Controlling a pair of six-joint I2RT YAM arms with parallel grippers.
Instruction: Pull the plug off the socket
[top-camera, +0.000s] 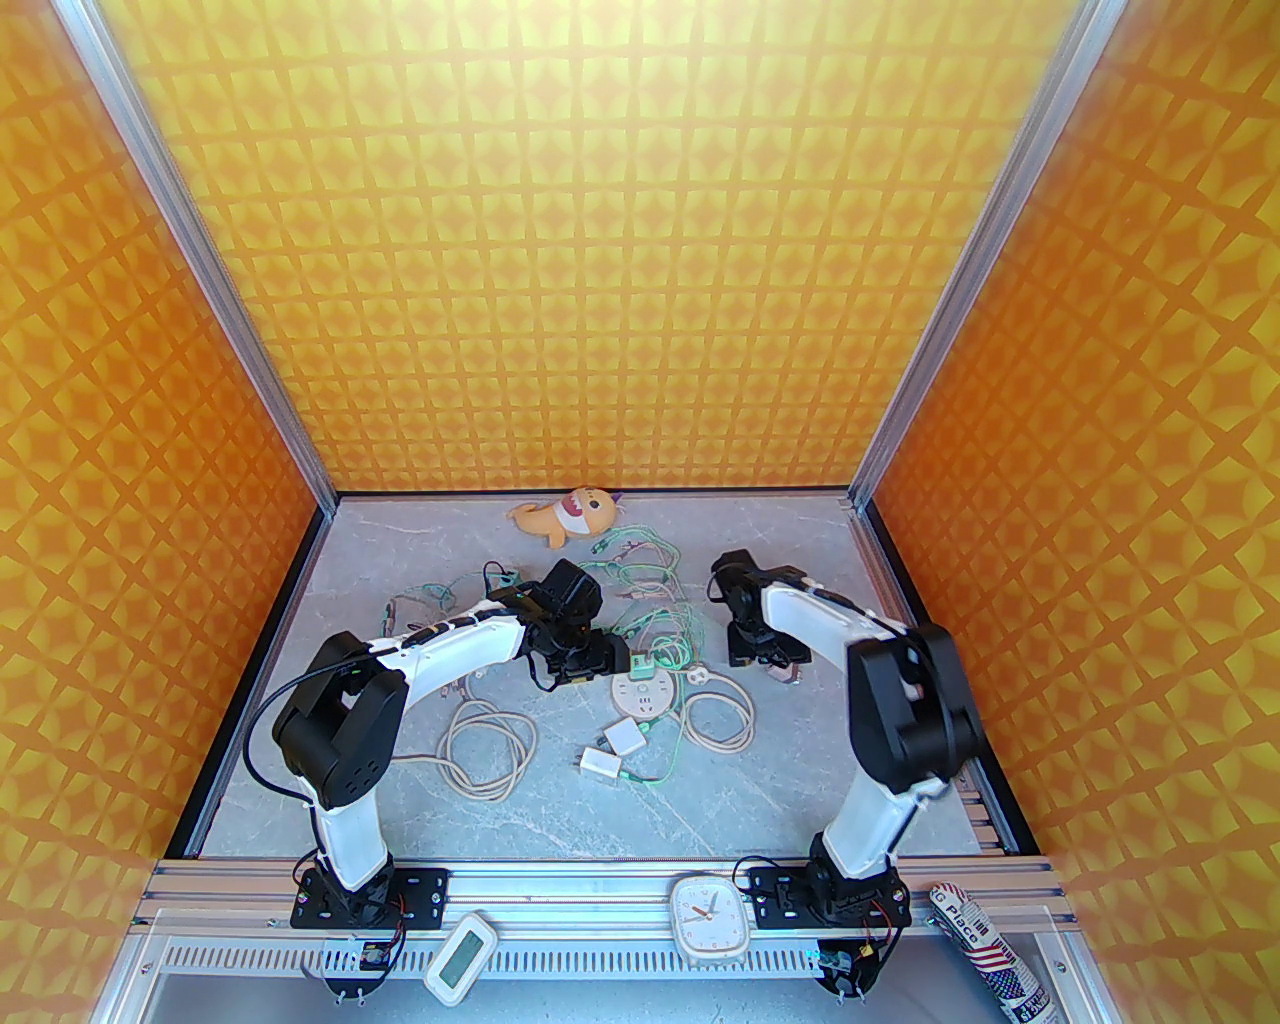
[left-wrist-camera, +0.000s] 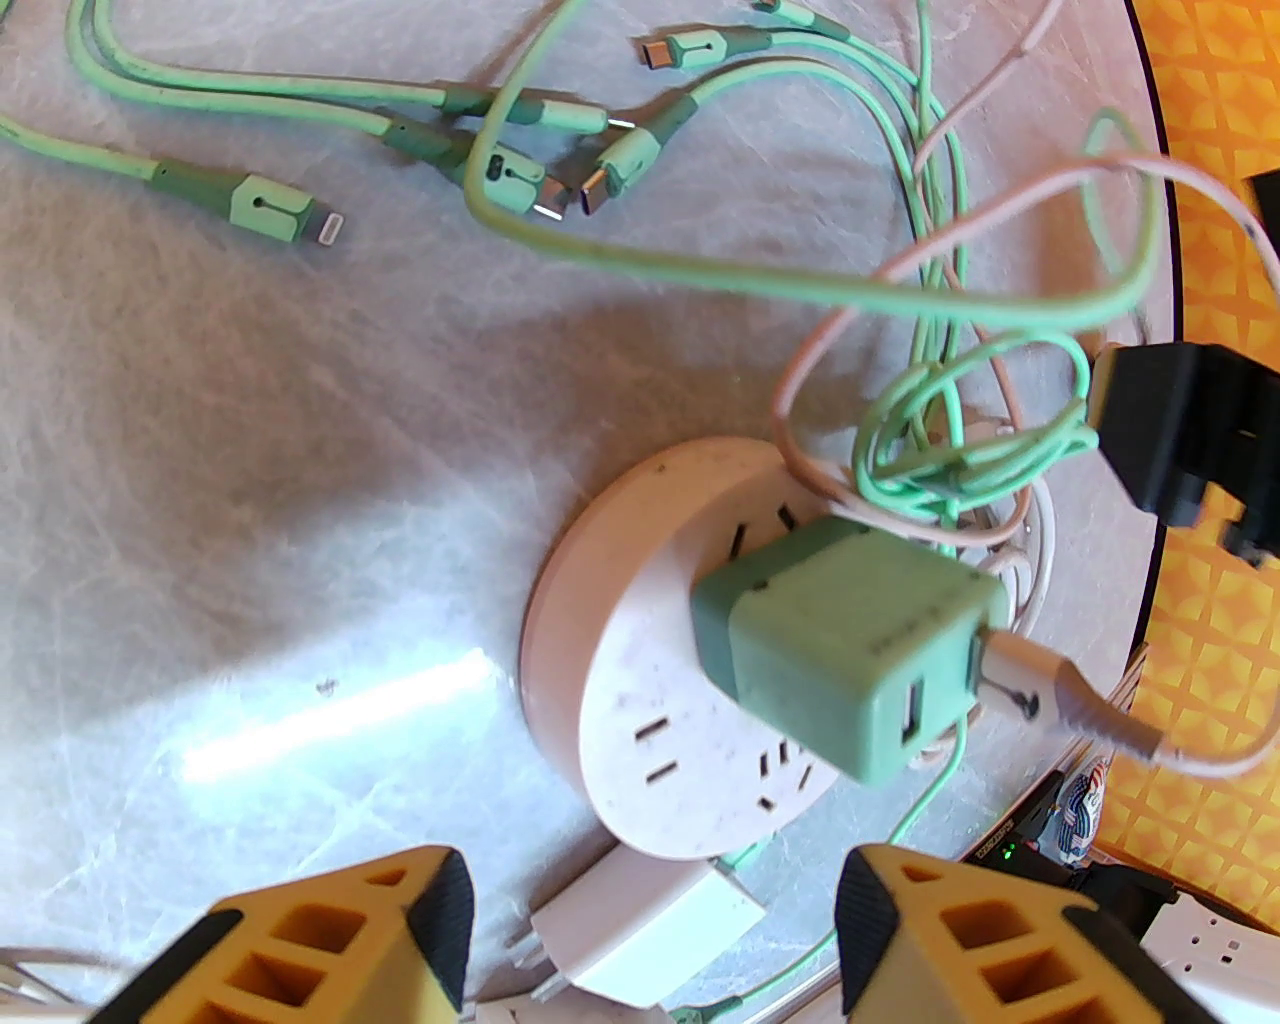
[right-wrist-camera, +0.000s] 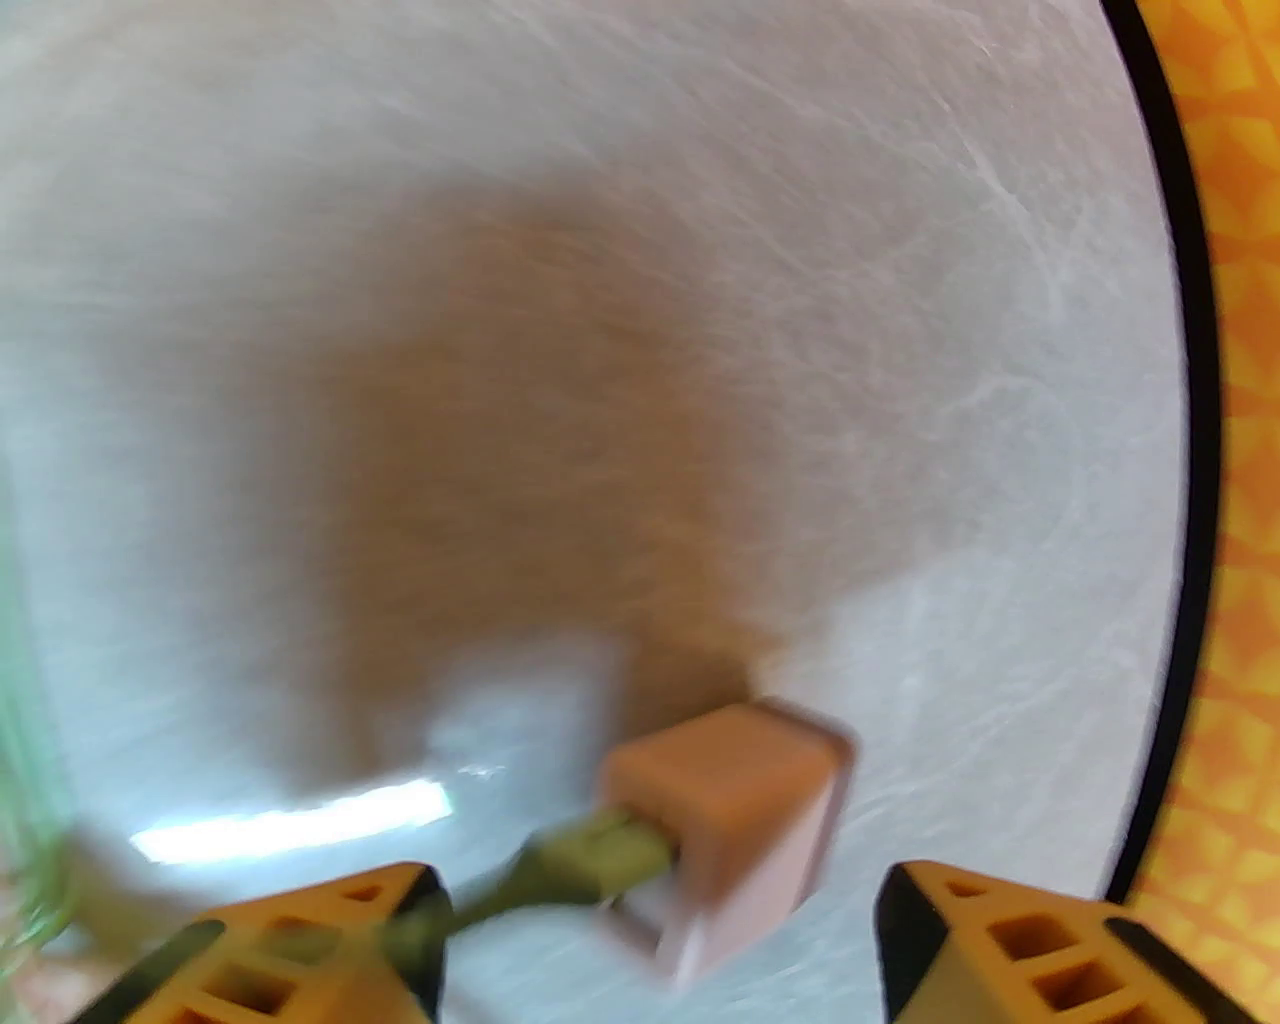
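Nearest the left wrist camera, the left gripper (left-wrist-camera: 655, 900) hangs with its jaws partly spread and nothing in them, over a white adapter (left-wrist-camera: 640, 930) lying on the table (left-wrist-camera: 250, 450). Just beyond it the round socket (left-wrist-camera: 620, 640) sits flat on the table. The green plug (left-wrist-camera: 850, 650) is seated on the right of its face in this view, prongs hidden. That plug is the one left to pull.

It looks like a small, rigid, light cube with a matte skin, so it should not slip. The two flat opposite sides are the place to pinch, not the white cable (left-wrist-camera: 1040, 680) that runs out of it. I judge the socket light too, and likely to lift with the plug unless it is pressed down. The pull should go straight along the prongs. A tangle of green cables (left-wrist-camera: 700, 275) and a pink cable (left-wrist-camera: 960, 240) loops over the socket's far rim and may drag.

As for what holds what, the socket's other slots in view stand empty. Of the plug's two ports, one takes the white cable and the other is empty.

At the right wrist, the right gripper (right-wrist-camera: 660, 890) is spread wide and holds nothing. A pink plug (right-wrist-camera: 740, 790) lies loose on the table between its fingers, blurred, with an olive cable (right-wrist-camera: 590, 860) in its end. From above it lies apart from the socket, already off.
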